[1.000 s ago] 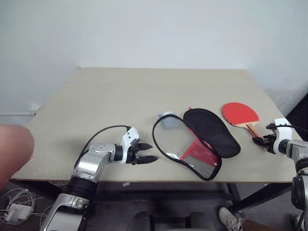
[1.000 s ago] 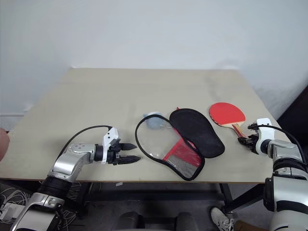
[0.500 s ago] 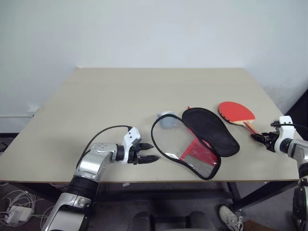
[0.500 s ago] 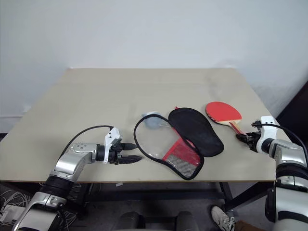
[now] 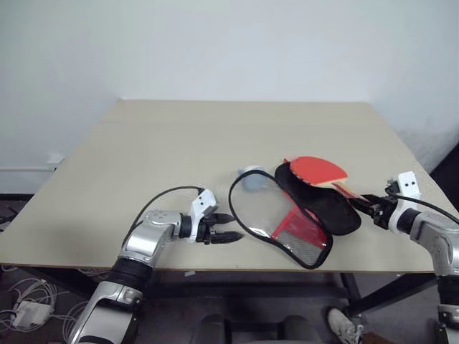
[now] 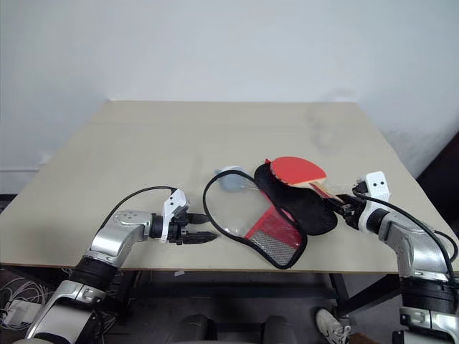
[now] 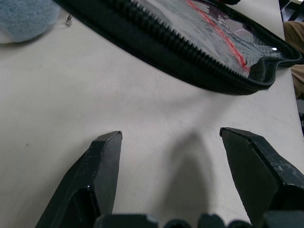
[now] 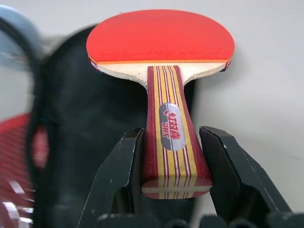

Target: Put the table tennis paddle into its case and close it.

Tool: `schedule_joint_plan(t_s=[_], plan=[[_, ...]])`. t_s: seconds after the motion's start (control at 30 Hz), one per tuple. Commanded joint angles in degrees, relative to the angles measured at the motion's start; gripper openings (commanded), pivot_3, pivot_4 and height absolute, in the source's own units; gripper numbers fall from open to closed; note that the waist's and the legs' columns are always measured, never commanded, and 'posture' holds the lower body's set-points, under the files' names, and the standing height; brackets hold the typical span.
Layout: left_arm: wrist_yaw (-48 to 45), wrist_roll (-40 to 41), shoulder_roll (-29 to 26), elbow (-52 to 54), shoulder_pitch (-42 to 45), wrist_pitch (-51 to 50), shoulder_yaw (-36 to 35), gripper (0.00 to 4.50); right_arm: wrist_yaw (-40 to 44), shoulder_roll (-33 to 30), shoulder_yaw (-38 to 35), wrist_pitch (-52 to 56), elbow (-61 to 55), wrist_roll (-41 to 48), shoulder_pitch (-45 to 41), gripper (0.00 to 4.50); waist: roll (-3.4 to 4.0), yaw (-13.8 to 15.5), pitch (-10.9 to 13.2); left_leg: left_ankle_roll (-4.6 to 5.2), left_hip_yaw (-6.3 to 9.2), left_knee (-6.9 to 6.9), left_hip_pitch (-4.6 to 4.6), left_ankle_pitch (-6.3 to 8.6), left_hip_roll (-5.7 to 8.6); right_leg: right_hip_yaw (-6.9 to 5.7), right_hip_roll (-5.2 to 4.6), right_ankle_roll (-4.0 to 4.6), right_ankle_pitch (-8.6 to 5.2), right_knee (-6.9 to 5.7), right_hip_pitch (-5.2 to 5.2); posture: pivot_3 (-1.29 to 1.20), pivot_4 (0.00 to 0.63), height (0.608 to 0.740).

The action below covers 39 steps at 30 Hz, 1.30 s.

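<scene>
A plain lab or test room: a bare beige table [image 5: 215, 136] against a blank white wall [image 5: 229, 43], loose cables [image 5: 25, 312] on the floor.

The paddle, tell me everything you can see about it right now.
The paddle has a round red rubber face, a pale wooden blade edge and a striped red and yellow handle with an oval logo badge. The right gripper is shut on the handle, its fingers on either side. The paddle is held face up, roughly level, over the black open flap of the case, which lies unzipped on the table.
</scene>
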<state>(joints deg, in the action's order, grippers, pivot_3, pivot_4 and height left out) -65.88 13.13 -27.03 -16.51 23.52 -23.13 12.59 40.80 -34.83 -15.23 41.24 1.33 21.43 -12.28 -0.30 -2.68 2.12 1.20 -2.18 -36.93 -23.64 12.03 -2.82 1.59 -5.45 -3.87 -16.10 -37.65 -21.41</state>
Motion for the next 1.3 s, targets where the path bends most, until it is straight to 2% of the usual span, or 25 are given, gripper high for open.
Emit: schedule_joint_plan(t_s=[0.03, 0.47, 0.83, 1.07, 1.13, 1.3], plan=[[-0.47, -0.20, 0.44, -0.02, 2.14, 1.03, 0.16, 3.51, -1.14, 0.39, -1.94, 0.54, -6.63, 2.84, 1.02, 1.57, 0.00, 0.16, 0.00, 0.00, 0.01, 0.00, -0.01, 0.00, 0.03, 0.02, 0.00, 0.00, 0.00, 0.00, 0.01, 0.00, 0.000, 0.740], [-1.35, -1.19, 1.52, -2.18, 3.60, 1.93, 0.41, 3.51, -3.40, 0.29, 0.77, -1.53, -8.03, 0.96, 7.77, 1.57, -0.03, 0.13, 0.01, 0.01, 0.03, 0.00, -0.01, 0.00, 0.05, 0.08, 0.03, 0.00, -0.01, 0.02, 0.00, 0.00, 0.000, 0.740], [-1.66, -1.33, 1.80, -2.80, 4.00, 2.11, 0.29, 3.51, -3.31, 0.46, 4.48, -4.57, -7.50, -0.63, 7.25, 1.57, -0.04, 0.03, 0.01, 0.01, 0.04, 0.00, -0.01, 0.00, 0.04, 0.09, 0.06, 0.00, -0.01, 0.02, 0.00, 0.00, 0.000, 0.740], [-1.38, -1.20, 1.73, -2.12, 3.50, 1.88, 0.05, 3.51, -2.88, 0.91, 5.68, -6.12, -8.41, -0.64, 7.18, 3.93, -0.05, 0.03, 0.01, 0.01, 0.03, 0.00, 0.00, 0.00, 0.03, 0.12, 0.08, 0.00, -0.01, 0.02, 0.01, 0.00, 0.000, 0.740], [-1.38, -1.18, 1.75, -2.03, 3.47, 1.91, 0.06, 3.51, -2.82, 1.12, 5.49, -5.91, -8.60, 0.12, 6.93, 4.47, -0.05, 0.03, 0.01, 0.01, 0.03, 0.00, 0.00, 0.00, 0.03, 0.12, 0.08, 0.00, -0.01, 0.02, 0.01, 0.00, 0.000, 0.740], [-1.66, -1.02, 2.47, -2.00, 4.07, 1.92, 0.43, 3.51, -2.31, 2.05, -0.22, -7.58, -10.91, 5.09, 6.30, 4.47, -0.06, 0.03, 0.02, 0.01, 0.04, 0.00, 0.00, 0.00, 0.03, 0.13, 0.09, 0.00, -0.01, 0.02, 0.01, 0.00, 0.000, 0.740]])
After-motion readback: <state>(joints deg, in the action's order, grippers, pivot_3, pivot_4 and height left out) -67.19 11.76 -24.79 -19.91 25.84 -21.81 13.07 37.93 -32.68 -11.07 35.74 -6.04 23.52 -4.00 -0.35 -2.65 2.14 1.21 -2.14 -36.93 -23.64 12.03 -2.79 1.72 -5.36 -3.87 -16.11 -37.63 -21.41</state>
